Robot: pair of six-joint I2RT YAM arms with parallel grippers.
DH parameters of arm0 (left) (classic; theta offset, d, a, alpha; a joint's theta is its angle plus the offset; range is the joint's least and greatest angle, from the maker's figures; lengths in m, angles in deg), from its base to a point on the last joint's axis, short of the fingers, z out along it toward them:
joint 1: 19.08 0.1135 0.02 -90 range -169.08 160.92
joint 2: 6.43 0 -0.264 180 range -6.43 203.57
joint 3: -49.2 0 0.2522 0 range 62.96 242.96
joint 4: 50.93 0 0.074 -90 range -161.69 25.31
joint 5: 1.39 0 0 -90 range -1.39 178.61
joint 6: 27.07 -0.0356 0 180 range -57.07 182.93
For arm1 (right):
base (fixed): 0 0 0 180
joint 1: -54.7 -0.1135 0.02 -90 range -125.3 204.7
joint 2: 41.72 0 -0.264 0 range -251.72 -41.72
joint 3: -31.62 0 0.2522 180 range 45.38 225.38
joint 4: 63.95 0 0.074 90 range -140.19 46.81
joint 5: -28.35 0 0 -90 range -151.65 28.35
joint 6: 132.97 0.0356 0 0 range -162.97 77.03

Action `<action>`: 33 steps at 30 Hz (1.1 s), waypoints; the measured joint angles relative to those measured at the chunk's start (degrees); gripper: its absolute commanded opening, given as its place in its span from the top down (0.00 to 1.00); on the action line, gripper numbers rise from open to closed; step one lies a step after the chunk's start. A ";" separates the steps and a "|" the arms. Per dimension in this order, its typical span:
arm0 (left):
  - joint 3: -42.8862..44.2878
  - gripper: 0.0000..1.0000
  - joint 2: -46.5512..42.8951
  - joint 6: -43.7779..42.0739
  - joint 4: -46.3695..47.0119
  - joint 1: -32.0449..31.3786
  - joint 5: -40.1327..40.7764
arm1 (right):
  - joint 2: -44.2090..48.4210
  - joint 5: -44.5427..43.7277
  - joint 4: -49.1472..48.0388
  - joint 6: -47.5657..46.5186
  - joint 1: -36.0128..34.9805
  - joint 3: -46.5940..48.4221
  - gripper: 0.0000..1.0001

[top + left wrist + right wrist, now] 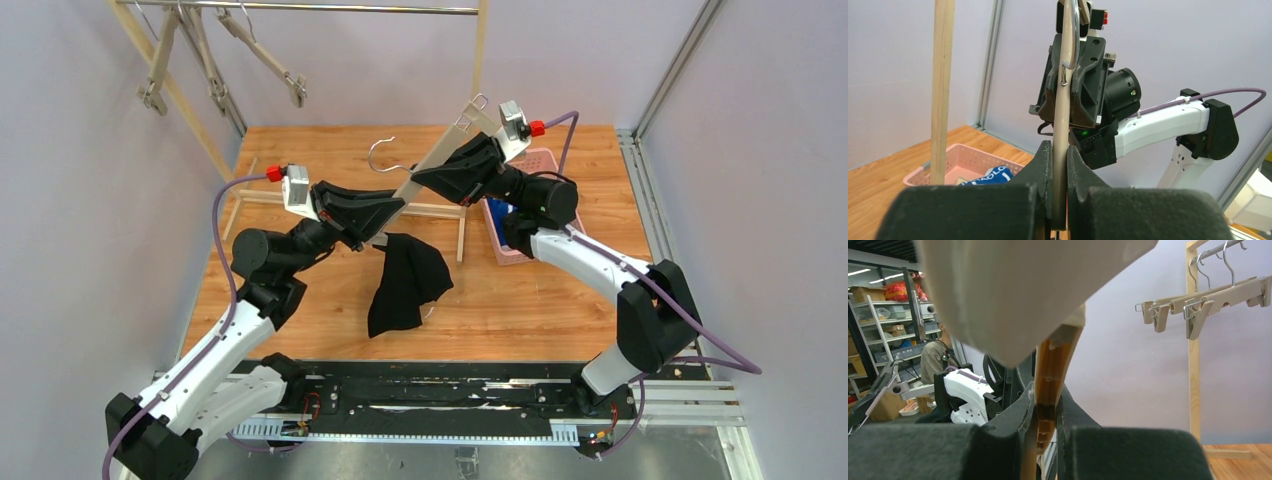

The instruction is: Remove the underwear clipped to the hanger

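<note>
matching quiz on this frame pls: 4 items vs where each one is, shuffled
1 black underwear
2 blue underwear
3 hanger
4 spare hangers

A on the rail
B in the pink basket
C clamped by left tool and right tool
D dangling from the hanger's lower end

Pairs: 1-D, 2-B, 3-C, 4-A

Top view: the right arm (590,262) covers most of the pink basket (541,158) at 3 o'clock, so the blue underwear (505,212) is just a sliver. The black underwear (405,285) disappears at its top edge under the left gripper (398,208), so no telling how it's clipped. Right wrist view: the hanger (1023,290) is one blurry beige blob, cut off at 12 o'clock.
</note>
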 measured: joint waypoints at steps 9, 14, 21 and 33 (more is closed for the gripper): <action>0.00 0.46 -1.14 -1.49 -4.81 -0.09 3.32 | 1.55 0.79 0.44 -2.80 -0.17 -0.92 0.99; 1.68 0.39 -4.00 -6.03 -13.86 -0.09 5.90 | 2.45 1.27 0.66 -3.72 -0.17 -0.96 0.99; 1.97 0.37 -9.62 -12.70 -22.75 -0.09 7.13 | 4.24 1.31 0.61 -3.74 -0.17 -1.42 0.99; 1.03 0.54 -10.14 -14.49 -25.24 -0.09 0.02 | 5.05 1.29 0.48 -3.69 -0.17 -1.97 0.99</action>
